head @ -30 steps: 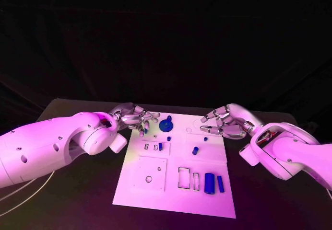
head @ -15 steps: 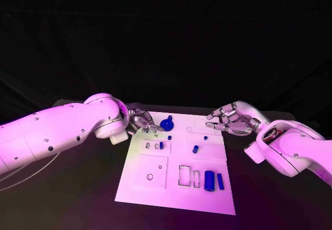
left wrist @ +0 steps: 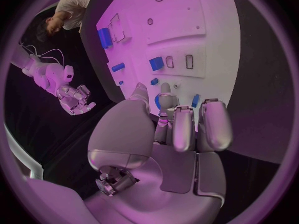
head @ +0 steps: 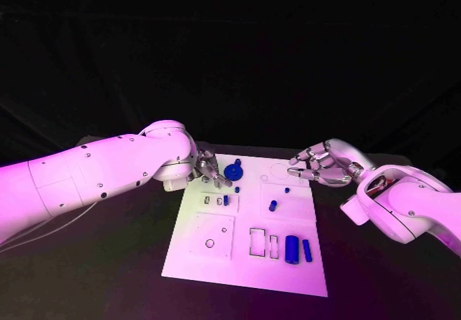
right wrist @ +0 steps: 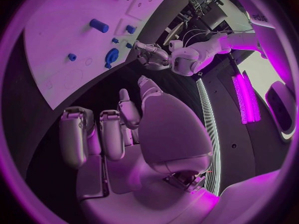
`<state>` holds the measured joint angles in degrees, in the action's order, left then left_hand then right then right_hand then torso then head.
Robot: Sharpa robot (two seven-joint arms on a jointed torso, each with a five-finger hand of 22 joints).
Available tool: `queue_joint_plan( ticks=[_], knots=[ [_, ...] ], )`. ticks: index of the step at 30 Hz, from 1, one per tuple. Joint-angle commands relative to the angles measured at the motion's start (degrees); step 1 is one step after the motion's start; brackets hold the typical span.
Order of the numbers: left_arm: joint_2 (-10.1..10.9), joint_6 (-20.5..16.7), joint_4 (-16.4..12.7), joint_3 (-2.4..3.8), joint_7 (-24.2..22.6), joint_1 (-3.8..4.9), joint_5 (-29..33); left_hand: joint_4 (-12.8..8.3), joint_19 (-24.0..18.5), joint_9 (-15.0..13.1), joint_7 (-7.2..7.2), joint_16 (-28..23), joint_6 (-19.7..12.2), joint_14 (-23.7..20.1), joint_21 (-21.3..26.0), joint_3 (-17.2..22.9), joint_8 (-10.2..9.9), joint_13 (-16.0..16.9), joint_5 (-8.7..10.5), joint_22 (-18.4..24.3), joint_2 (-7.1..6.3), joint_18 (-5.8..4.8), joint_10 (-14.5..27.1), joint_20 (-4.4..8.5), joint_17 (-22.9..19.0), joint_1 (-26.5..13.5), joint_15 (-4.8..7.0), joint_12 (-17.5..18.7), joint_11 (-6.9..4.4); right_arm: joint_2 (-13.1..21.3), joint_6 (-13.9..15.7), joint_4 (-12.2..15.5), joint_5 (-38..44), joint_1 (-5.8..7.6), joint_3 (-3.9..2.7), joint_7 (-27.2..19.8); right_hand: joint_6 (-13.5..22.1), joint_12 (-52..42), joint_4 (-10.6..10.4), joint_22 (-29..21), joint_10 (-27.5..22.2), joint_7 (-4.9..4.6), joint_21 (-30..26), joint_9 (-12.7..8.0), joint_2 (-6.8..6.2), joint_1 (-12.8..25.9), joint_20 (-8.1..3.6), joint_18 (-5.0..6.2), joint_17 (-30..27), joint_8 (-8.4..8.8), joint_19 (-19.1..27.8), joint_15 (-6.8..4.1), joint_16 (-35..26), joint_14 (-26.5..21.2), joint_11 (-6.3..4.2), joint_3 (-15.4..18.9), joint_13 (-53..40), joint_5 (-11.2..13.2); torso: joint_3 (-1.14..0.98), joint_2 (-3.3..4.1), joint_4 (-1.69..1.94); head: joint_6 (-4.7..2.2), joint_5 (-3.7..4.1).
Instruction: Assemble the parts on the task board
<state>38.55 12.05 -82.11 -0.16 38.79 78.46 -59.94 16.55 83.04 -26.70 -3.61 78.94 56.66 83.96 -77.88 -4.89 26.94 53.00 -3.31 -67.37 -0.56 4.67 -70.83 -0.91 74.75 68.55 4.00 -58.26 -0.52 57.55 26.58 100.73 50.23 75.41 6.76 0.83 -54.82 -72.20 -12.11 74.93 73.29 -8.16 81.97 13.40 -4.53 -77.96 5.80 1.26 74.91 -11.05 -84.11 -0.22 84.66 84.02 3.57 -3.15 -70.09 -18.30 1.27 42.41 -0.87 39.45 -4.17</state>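
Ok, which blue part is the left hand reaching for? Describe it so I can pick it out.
I can't be sure of the target, but the closest is this one. Start at the white task board and go to its far end, where the left hand hovers. Just beside its fingertips sits the round blue part, the widest blue piece there; its neighbours are small pegs.
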Motion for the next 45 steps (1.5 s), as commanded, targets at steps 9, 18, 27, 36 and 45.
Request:
queue_joint_plan(
  ticks=[9,18,27,36,45],
  knots=[
    [-3.5,3.7,2.4,-1.15,2.7,0.10,-1.8,0.1,0.3,-1.2,0.04,-0.2,-1.1,2.2,-0.6,-2.2,1.1,0.6,0.15,-0.6,0.13,-0.66,0.2,0.02,0.1,-2.2,0.31,-0.8,-0.05,-0.4,0.0,-0.4,1.5,-0.23,0.00,0.7,0.6,0.1,0.0,8.5,-0.1,0.04,-0.6,0.2,0.39,0.4,-0.35,1.14,5.7,-0.36,0.1,-0.57,-0.5,3.8,-0.20,0.4,0.1,-1.2,0.14,0.12,-0.09,0.43,0.06],
    [-4.9,4.5,3.5,-1.80,2.7,-0.29,-2.0,0.1,0.3,-1.5,0.07,-0.3,-1.1,2.2,-0.8,-2.3,1.3,0.5,0.11,-1.0,0.43,-0.71,0.3,0.02,0.1,-2.2,0.31,-0.8,-0.06,-0.5,0.7,-0.5,1.7,-0.27,0.00,0.9,0.7,0.3,0.0,8.2,-0.3,0.03,-1.0,0.2,0.37,0.5,-0.36,1.25,5.2,-0.37,0.4,-0.57,-0.8,3.6,-0.19,0.4,0.4,-1.4,0.09,0.18,-0.10,0.75,0.13],
    [-4.9,5.1,3.9,-1.89,2.8,-0.45,-2.4,0.0,0.3,-1.7,0.09,-0.3,-1.2,2.2,-0.9,-2.3,1.5,0.5,0.11,-1.1,0.76,-0.73,0.5,0.01,0.1,-2.1,0.32,-0.7,-0.08,-0.6,1.4,-0.6,2.2,-0.30,0.00,1.8,0.8,0.3,0.0,8.2,-0.3,0.02,-1.1,0.3,0.35,0.5,-0.36,1.26,5.1,-0.39,0.4,-0.57,-0.9,3.6,-0.18,0.4,0.4,-1.5,0.01,0.15,0.00,0.97,0.12],
    [-4.7,5.5,3.8,-1.89,2.8,-0.47,-2.4,0.0,0.3,-1.7,0.09,-0.3,-1.2,2.2,-0.9,-2.3,1.5,0.5,0.12,-1.2,0.83,-0.74,0.4,0.01,0.2,-2.1,0.32,-0.8,-0.08,-0.8,1.4,-0.8,2.3,-0.36,0.00,1.9,0.8,0.3,0.0,8.2,-0.3,0.02,-1.1,0.3,0.35,0.5,-0.36,1.26,5.1,-0.39,0.4,-0.57,-0.9,3.6,-0.18,0.4,0.4,-1.5,0.04,0.12,-0.05,0.98,0.14],
    [-4.8,6.5,3.8,-1.89,2.7,-0.48,-2.3,0.0,0.4,-1.9,0.14,-0.3,-1.2,2.2,-1.1,-2.4,1.8,0.5,0.11,-1.6,1.15,-0.81,0.5,0.00,0.1,-1.8,0.33,-0.8,-0.11,-0.9,1.3,-0.9,2.3,-0.52,0.01,2.0,0.8,0.3,-0.1,8.1,-0.3,0.02,-1.2,0.3,0.38,0.6,-0.36,1.28,5.0,-0.42,0.5,-0.57,-0.9,3.6,-0.18,0.4,0.4,-1.6,0.04,0.14,0.02,1.00,0.13]
  ],
)
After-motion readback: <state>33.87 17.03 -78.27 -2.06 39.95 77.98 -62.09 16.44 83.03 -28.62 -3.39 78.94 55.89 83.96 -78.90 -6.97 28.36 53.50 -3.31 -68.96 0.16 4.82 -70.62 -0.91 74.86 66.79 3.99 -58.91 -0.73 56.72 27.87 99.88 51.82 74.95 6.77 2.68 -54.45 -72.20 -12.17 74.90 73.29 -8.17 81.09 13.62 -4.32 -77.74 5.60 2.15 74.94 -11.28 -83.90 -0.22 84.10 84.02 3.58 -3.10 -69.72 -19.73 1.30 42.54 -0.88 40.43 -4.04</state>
